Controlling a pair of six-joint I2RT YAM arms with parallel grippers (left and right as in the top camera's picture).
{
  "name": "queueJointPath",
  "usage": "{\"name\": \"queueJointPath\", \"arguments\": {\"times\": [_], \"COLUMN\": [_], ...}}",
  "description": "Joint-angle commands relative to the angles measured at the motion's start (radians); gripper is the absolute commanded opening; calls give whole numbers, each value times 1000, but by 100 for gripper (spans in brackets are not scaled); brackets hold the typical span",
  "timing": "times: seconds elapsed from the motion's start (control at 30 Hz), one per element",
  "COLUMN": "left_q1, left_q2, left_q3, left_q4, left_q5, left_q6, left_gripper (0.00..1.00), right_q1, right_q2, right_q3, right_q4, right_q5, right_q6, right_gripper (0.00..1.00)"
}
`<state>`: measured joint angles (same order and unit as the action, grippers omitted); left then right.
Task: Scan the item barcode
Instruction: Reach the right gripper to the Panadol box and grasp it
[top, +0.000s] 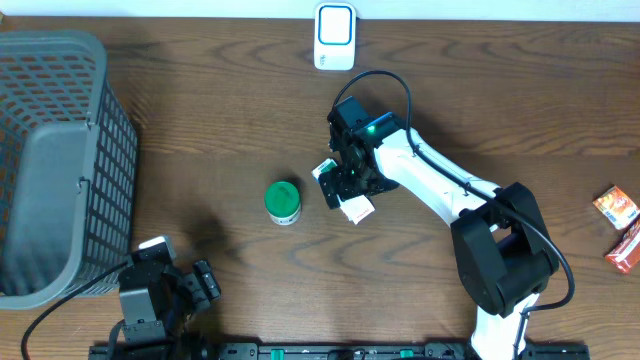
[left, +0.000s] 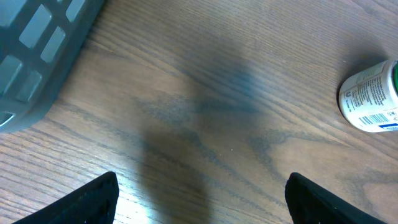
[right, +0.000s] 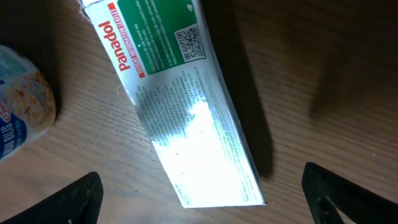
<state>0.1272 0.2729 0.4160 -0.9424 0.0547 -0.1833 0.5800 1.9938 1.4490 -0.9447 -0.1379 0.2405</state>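
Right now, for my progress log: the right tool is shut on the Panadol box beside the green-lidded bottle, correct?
No. The right wrist view shows the right tool wide open over the Panadol box, not shut on it; the box does lie beside the green-lidded bottle.

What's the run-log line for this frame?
phase: likely pre-grasp | right end effector: open, over Panadol box | box: lying flat, ungripped | left end effector: open, near basket | scanner: untouched, far edge
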Motion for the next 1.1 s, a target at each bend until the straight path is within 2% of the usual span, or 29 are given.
{"name": "queueJointPath", "arguments": {"times": [0.0, 0.1, 0.23, 0.27, 0.47, 0.6, 0.7, 0.87, 1.07], "left_q1": [0, 0, 0, 0, 0, 0, 0, 0, 0], "left_q2": [-2, -2, -2, -2, -2, -2, -2, -2, -2], "left_q3": [6, 6, 6, 6, 6, 6, 6, 6, 6], "left_q4": [-3, -3, -3, -3, -3, -3, -3, -3, -3], "left_q5": [8, 8, 8, 9, 8, 8, 8, 8, 8], "left_q6": [6, 6, 6, 6, 6, 6, 6, 6, 6], "left_gripper": [86, 86, 86, 86, 86, 86, 86, 86, 86], "right_q1": [6, 6, 3, 3, 3, 2, -3, -13, -13], "right_q2": [-4, -4, -4, -4, -4, -4, -2, 12, 21], "right_q3": [-10, -10, -10, -10, -10, -10, -14, -58, -109], "right_q4": [3, 10, -2, -11, -35, -35, -31, -5, 2], "right_q5": [68, 126, 190, 205, 282, 299, 352, 372, 288], "right_q6": [37, 98, 195, 213, 267, 290, 291, 314, 323], "right_gripper": [97, 94, 63, 59, 47, 33, 27, 3, 1]}}
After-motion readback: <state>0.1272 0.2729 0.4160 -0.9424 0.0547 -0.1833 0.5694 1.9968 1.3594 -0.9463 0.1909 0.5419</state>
